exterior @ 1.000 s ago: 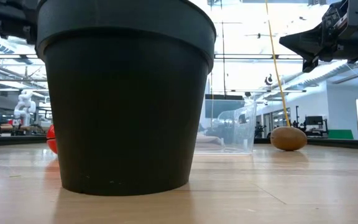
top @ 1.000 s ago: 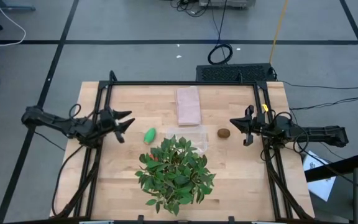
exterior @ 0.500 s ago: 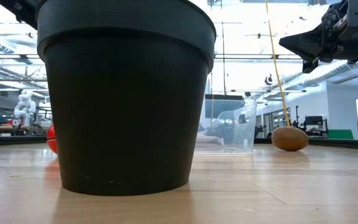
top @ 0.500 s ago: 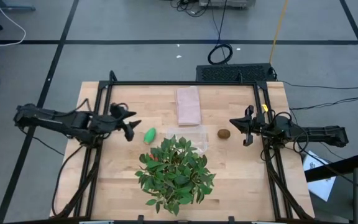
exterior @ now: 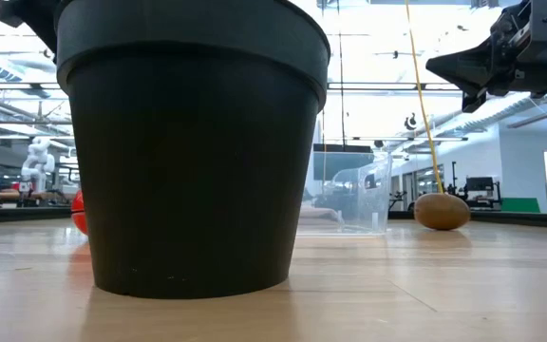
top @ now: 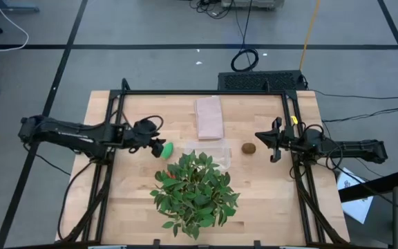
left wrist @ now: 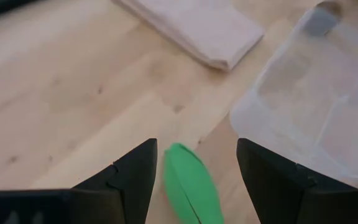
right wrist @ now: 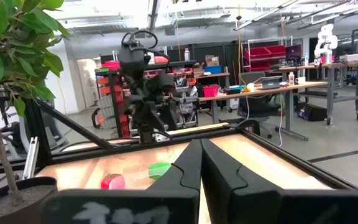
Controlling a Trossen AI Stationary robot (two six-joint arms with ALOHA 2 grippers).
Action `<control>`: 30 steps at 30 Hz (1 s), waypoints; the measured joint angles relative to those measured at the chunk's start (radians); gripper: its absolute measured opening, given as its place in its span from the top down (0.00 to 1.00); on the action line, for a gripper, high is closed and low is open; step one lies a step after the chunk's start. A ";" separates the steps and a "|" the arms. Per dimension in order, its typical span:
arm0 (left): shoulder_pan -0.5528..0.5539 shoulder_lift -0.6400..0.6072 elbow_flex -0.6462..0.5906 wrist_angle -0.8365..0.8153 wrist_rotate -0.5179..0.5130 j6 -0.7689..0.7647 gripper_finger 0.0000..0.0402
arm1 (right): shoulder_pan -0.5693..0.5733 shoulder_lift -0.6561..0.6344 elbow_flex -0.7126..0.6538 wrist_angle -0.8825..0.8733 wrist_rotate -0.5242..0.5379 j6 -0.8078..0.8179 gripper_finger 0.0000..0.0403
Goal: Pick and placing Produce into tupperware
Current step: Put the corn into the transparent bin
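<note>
The bright green oval (top: pixel 167 149) lies on the wooden table, left of the clear tupperware (top: pixel 211 152). My left gripper (top: pixel 157 147) slants down over it, open. In the left wrist view the oval (left wrist: pixel 188 183) lies between the two fingers with a gap on each side. The brown kiwi (top: pixel 249 148) rests right of the tub. The red round piece (exterior: pixel 79 211) sits on the table behind the plant pot, mostly hidden. At the right edge, my right gripper (top: pixel 261 137) hangs shut above the table, fingers (right wrist: pixel 201 165) pressed together.
A big leafy plant (top: pixel 195 190) in a black pot (exterior: pixel 193 142) stands near the table's front, close to the tub and the oval. A pinkish folded cloth (top: pixel 209 116) lies at the far middle. Black frame rails run along both sides.
My left gripper has moved toward the table's right, from near the left rail to the green oval, and has tipped from about level to slanting downward. The oval, tub and kiwi have stayed in place.
</note>
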 joint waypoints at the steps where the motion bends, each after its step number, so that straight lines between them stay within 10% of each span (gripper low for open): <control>1: 0.011 0.015 0.000 0.000 0.012 -0.014 0.43 | 0.000 0.001 0.000 0.000 0.000 0.000 1.00; 30: 0.103 0.174 0.107 0.046 0.219 0.233 0.43 | 0.000 0.009 0.000 -0.007 0.000 0.015 1.00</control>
